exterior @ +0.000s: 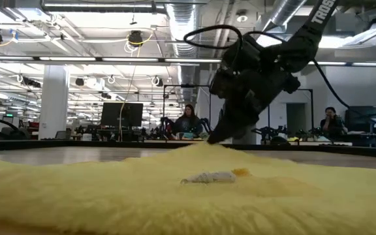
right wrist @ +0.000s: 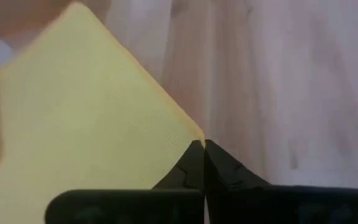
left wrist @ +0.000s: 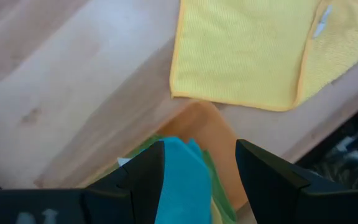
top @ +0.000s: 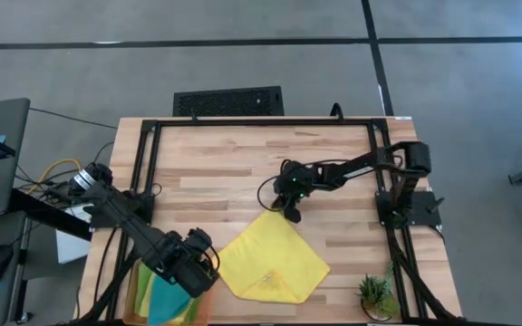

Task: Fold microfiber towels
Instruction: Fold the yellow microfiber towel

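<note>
A bright yellow towel (top: 273, 261) lies spread on the table near the front edge, one corner pointing to the far side. In the left wrist view one layer (left wrist: 241, 50) lies over another with a white tag (left wrist: 323, 18). My right gripper (top: 292, 215) is shut at that far corner. My left gripper (top: 195, 274) is open above a stack of teal (left wrist: 185, 183) and lime green (top: 163, 303) towels on the orange tray (left wrist: 211, 127) at the front left. Its fingers stand on either side of the teal towel. I cannot tell whether they touch it. My right gripper pinches the yellow towel's far corner (right wrist: 193, 135) between its two fingertips. The fingers (exterior: 222, 130) come slanting down from the far right. The corner rises slightly to the fingertips, and the rest of the towel lies flat on the table.
A small potted plant (top: 376, 294) stands at the front right corner. A black frame (top: 261, 122) runs around the table's edges. Bare wood (top: 225, 172) lies across the middle and far part of the table. People sit at desks in the room beyond (exterior: 189, 121).
</note>
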Robot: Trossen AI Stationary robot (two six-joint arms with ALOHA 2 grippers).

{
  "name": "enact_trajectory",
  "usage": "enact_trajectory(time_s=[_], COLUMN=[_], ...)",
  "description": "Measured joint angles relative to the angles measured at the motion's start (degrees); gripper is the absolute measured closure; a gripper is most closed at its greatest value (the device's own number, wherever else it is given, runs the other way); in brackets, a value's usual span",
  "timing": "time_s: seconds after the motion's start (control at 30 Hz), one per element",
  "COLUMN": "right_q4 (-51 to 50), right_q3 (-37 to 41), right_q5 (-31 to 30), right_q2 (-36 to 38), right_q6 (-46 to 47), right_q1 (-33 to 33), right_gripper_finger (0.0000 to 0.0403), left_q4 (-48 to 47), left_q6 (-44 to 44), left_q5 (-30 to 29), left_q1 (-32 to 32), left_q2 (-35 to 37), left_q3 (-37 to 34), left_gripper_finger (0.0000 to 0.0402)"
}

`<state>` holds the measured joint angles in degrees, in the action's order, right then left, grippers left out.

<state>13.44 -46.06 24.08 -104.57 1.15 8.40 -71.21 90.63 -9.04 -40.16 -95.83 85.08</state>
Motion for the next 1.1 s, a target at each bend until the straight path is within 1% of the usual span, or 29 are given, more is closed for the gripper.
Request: enact_trajectory(time_s=[0.17, 0.3, 0.37, 0.43, 0.53, 0.63, 0.73, 0.83, 0.9, 1.1], right_q4=[-4.86, -9.46, -12.08, -14.37, -17.09, -19.32, -21.43, -22.89, -23.70, -23.95], right_q3=[-0.02, -0.04, -0.04, -0.04, -0.04, -0.04, -0.04, -0.04, -0.04, -0.04], right_q5=[-0.15, -1.35, -3.45, -5.02, -6.58, -8.21, -9.44, -10.39, -11.23, -11.54], right_q2=[7.13, 13.49, 16.49, 19.38, 23.52, 27.19, 30.51, 33.28, 34.92, 37.93], right_q6=[-0.66, -5.10, -6.93, -8.12, -11.20, -13.78, -15.12, -15.30, -16.35, -17.23], right_q1=[2.44, 4.10, 4.42, 4.51, 4.51, 4.59, 5.01, 5.36, 5.43, 5.63], right_gripper_finger=[0.0397, 0.0397, 0.0399, 0.0399, 0.0400, 0.0400, 0.0400, 0.0401, 0.0401, 0.0400], left_q4=[-2.55, -3.93, -3.77, -3.05, -1.89, -0.97, -0.45, 2.68, 5.80, 17.96], left_q6=[-3.44, -9.03, -13.43, -19.60, -27.58, -33.07, -36.74, -41.12, -45.23, -63.10], left_q5=[-1.96, -5.29, -7.30, -9.65, -12.28, -12.77, -12.59, -9.72, -6.36, 8.59], left_q1=[2.70, 6.14, 8.09, 9.98, 13.72, 18.74, 24.13, 29.58, 33.36, 44.09], left_q2=[0.00, 0.00, 0.00, 0.00, 0.00, 0.00, 0.00, 0.00, 0.00, -1.01], left_q3=[0.00, 0.00, 0.00, 0.00, 0.00, 0.00, 0.00, 0.00, 0.00, 0.01], left_gripper_finger=[0.0212, 0.0212, 0.0212, 0.0212, 0.0212, 0.0212, 0.0212, 0.0212, 0.0212, 0.0212])
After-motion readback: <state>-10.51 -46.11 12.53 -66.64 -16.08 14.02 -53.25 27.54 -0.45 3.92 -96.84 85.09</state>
